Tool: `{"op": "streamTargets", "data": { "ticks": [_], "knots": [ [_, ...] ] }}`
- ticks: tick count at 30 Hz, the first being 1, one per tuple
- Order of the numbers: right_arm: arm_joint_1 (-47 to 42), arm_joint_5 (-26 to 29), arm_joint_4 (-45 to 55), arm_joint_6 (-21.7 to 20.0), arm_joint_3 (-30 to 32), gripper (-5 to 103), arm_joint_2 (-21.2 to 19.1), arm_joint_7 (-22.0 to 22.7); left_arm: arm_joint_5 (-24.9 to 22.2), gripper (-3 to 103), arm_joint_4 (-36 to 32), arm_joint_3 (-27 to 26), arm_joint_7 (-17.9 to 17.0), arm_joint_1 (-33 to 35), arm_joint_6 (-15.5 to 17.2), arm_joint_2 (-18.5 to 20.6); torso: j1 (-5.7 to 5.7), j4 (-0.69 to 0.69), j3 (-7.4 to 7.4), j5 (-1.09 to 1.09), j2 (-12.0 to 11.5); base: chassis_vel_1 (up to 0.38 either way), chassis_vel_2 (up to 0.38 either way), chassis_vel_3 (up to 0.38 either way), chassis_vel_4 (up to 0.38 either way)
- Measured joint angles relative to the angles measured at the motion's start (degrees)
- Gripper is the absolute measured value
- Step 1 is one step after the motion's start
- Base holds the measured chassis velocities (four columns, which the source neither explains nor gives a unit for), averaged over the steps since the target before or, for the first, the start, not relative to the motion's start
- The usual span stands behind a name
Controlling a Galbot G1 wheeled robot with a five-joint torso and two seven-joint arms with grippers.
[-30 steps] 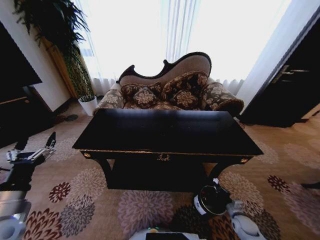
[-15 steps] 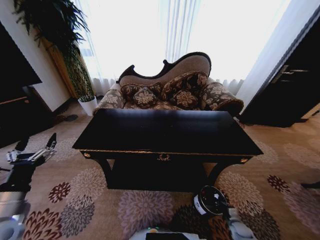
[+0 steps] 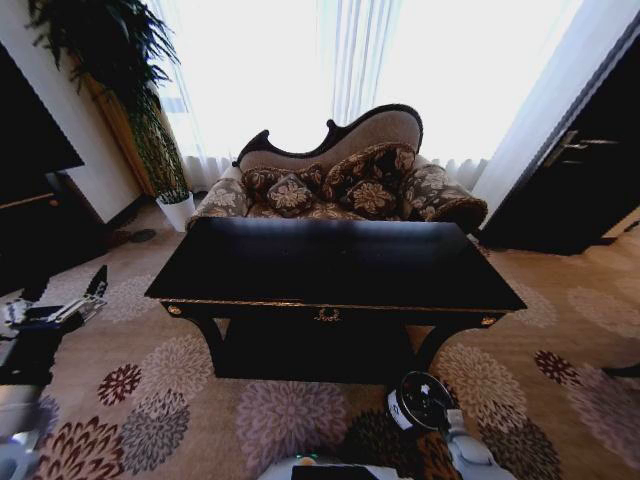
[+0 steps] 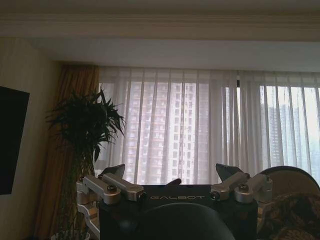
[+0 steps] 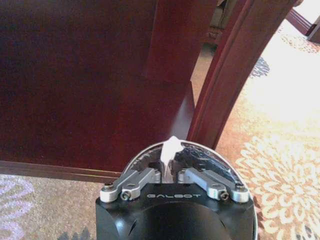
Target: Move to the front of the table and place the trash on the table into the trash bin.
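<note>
A white paper wad [image 5: 171, 150] is clamped between the closed jaws of the right gripper [image 5: 170, 176], which is held directly over the open mouth of the trash bin [image 3: 424, 400]. The bin is seen on the carpet at about 5 o'clock from the black counter [image 3: 335, 262], beside its curved leg. The left gripper [image 4: 172, 182] is held out at 9 o'clock with its jaws spread wide apart, nothing between them.

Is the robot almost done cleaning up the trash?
Nearly, it seems. The table top looks bare already. The right gripper pinches a white paper wad right above the trash bin by the table leg; dropping it is what's left. The left gripper waits open, raised out at the robot's left.
</note>
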Motion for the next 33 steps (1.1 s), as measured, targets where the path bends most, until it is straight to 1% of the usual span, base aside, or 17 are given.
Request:
{"op": "streamTargets", "data": {
  "ticks": [3, 5, 9, 10, 12, 13, 15, 16, 19, 21, 23, 25, 27, 29, 30, 31, 33],
  "knots": [
    [-0.1, 0.0, 0.5, 0.0, 0.0, 27, 0.0, -0.3, 0.6, 100, 0.3, 0.5, 0.0, -0.2, 0.0, -0.4, 0.0, 0.0, 0.0, 0.0, 0.0, 0.0, 0.0, 0.0, 0.0],
    [-0.1, 0.0, 0.6, 0.0, 0.0, 27, 0.0, -0.3, 0.7, 100, 0.3, 0.6, 0.0, -0.2, 0.0, -0.5, 0.0, 0.0, 0.0, 0.0, 0.0, 0.0, 0.0, 0.0, 0.0],
    [-0.2, 0.0, 0.9, 0.0, 0.0, 48, 0.3, -0.5, 1.1, 100, 0.5, 1.1, 0.0, -0.3, 0.0, -0.7, 0.0, 0.0, 0.0, 0.0, 0.0, 0.0, 0.0, 0.0, 0.0],
    [-0.2, 0.0, 0.9, 0.0, 0.0, 48, 0.3, -0.5, 1.1, 100, 0.5, 1.1, 0.0, -0.3, 0.0, -0.7, 0.0, 0.0, 0.0, 0.0, 0.0, 0.0, 0.0, 0.0, 0.0],
    [-0.2, -0.1, 1.0, 0.0, 0.0, 59, 0.4, -0.6, 1.1, 100, 0.6, 1.1, 0.0, -0.4, 0.0, -0.7, 0.0, 0.0, 0.0, 0.0, 0.0, 0.0, 0.0, 0.0, 0.0],
    [-0.2, -0.1, 1.1, 0.0, 0.0, 59, 0.5, -0.6, 1.2, 100, 0.6, 1.1, 0.0, -0.4, 0.0, -0.7, 0.0, 0.0, 0.0, 0.0, 0.0, 0.0, 0.0, 0.0, 0.0],
    [-0.3, -0.1, 1.3, 0.0, 0.0, 70, 0.7, -0.7, 1.2, 100, 0.7, 1.2, 0.0, -0.4, 0.0, -0.7, 0.0, 0.0, 0.0, 0.0, 0.0, 0.0, 0.0, 0.0, 0.0],
    [-0.3, -0.1, 1.3, 0.0, 0.0, 70, 0.7, -0.7, 1.2, 100, 0.7, 1.2, 0.0, -0.4, 0.0, -0.7, 0.0, 0.0, 0.0, 0.0, 0.0, 0.0, 0.0, 0.0, 0.0],
    [-1.6, -0.1, 3.2, 0.1, 0.2, 86, 1.6, -1.3, 1.2, 100, 0.9, 1.3, 0.1, -0.6, 0.0, -0.7, 0.0, 0.0, 0.0, 0.0, 0.0, 0.0, 0.0, 0.0, 0.0],
    [-2.3, -0.1, 4.1, 0.2, 0.3, 86, 1.9, -1.5, 1.2, 100, 0.9, 1.3, 0.1, -0.6, 0.0, -0.7, 0.0, 0.0, 0.0, 0.0, 0.0, 0.0, 0.0, 0.0, 0.0],
    [-4.3, -0.4, 6.7, 0.7, 0.6, 96, 2.6, -2.4, 1.3, 100, 1.1, 1.3, 0.1, -0.7, 0.0, -0.7, 0.0, 0.0, 0.0, 0.0, 0.0, 0.0, 0.0, 0.0, 0.0],
    [-7.4, -1.5, 11.1, 1.8, 1.5, 100, 3.8, -3.5, 1.4, 100, 1.2, 1.6, 0.1, -0.8, -0.1, -1.0, 0.0, -0.01, 0.0, 0.0, 0.0, 0.0, 0.0, 0.0, 0.0],
    [-8.2, -1.9, 12.6, 2.4, 1.9, 100, 4.2, -4.0, 1.5, 100, 1.2, 1.7, 0.1, -0.8, -0.1, -1.1, 0.0, -0.02, 0.0, 0.01, 0.0, 0.0, 0.0, 0.0, 0.0],
    [-11.4, -2.3, 18.9, 4.6, 3.8, 100, 5.1, -5.7, 1.8, 100, 1.3, 2.2, 0.1, -0.9, -0.2, -1.5, -0.01, 0.0, 0.0, -0.01, 0.0, 0.0, 0.0, 0.0, 0.0],
    [-12.9, -1.5, 21.9, 4.7, 4.7, 100, 5.5, -6.1, 1.8, 100, 1.2, 2.4, 0.1, -1.0, -0.2, -1.6, -0.01, 0.0, 0.0, -0.02, 0.0, 0.0, 0.0, 0.0, 0.0],
    [-12.9, -1.5, 21.9, 4.7, 4.7, 100, 5.5, -6.1, 1.8, 100, 1.2, 2.4, 0.1, -1.0, -0.2, -1.6, -0.01, 0.0, 0.0, -0.02, 0.0, 0.0, 0.0, 0.0, 0.0],
    [-16.5, 2.1, 29.0, 4.2, 6.9, 100, 6.1, -6.6, 1.9, 100, 1.2, 2.7, 0.1, -1.1, -0.2, -1.8, 0.0, 0.0, 0.0, 0.0, 0.0, 0.0, 0.0, 0.0, 0.0]
  ]
}}
